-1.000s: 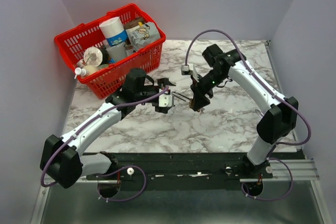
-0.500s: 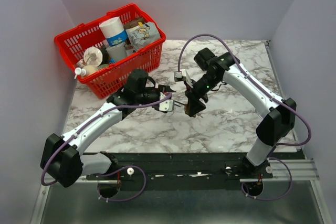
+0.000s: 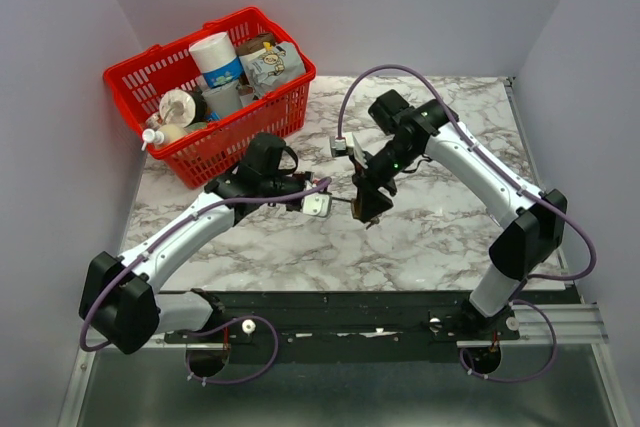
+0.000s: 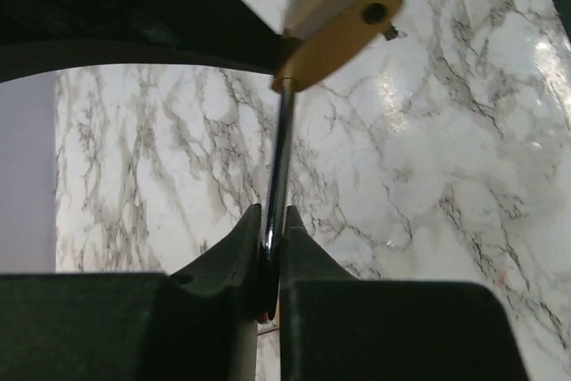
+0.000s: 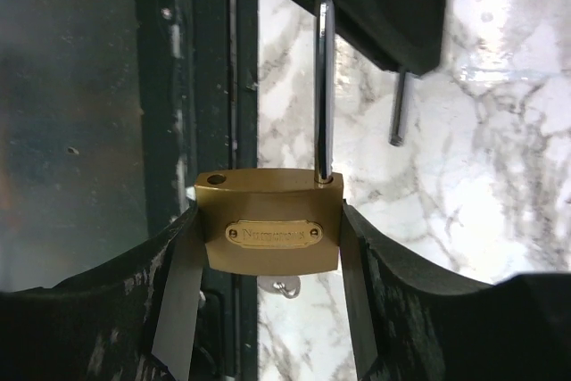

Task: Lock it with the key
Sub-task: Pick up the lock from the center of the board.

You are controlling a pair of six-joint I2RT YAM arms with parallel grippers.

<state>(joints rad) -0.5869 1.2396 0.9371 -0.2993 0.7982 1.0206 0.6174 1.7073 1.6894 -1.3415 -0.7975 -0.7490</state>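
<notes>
Marble table (image 3: 440, 237), brass padlock (image 5: 269, 232) — shackle (image 5: 324, 86) open

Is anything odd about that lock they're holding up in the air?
Yes: the padlock is open. Only one leg of its shackle sits in the brass body; the other hole is empty, with the free end swung aside.

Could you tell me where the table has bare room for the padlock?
The marble table is bare along its near edge and at the far right corner. Crowded: red plastic basket far left, brass padlock held mid-table.
</notes>
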